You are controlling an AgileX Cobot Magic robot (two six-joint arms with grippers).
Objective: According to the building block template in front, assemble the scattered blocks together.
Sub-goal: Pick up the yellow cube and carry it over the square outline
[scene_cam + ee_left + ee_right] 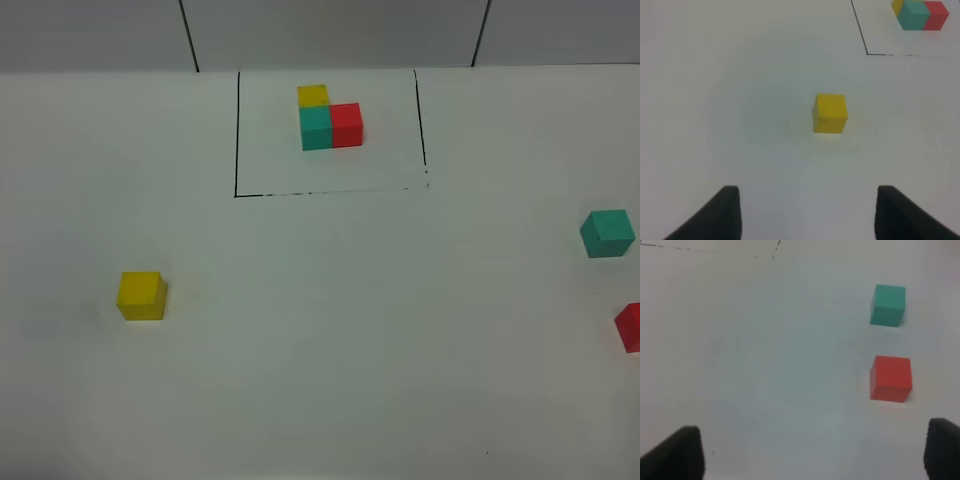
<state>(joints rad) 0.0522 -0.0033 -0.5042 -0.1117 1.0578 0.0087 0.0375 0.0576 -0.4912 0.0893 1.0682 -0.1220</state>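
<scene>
Ahead of left gripper (807,215) | yellow cube (830,113) sitting free | probably light, rigid; gripping opposite flat sides | left gripper partly open, right gripper (815,450) gaping, both empty

Pale white, matte surface (320,400) across nearly all of the high view and the whole of both wrist views, smooth and plain, with a straight far edge running level near the top of the high view. Behind that edge, a light grey wall (330,30) of flat panels, split by two thin dark seams (190,35), one toward the left and one toward the right, each leaning slightly. Soft, even light throughout, shadows faint and short, tone slightly greyer in the wrist views.
</scene>
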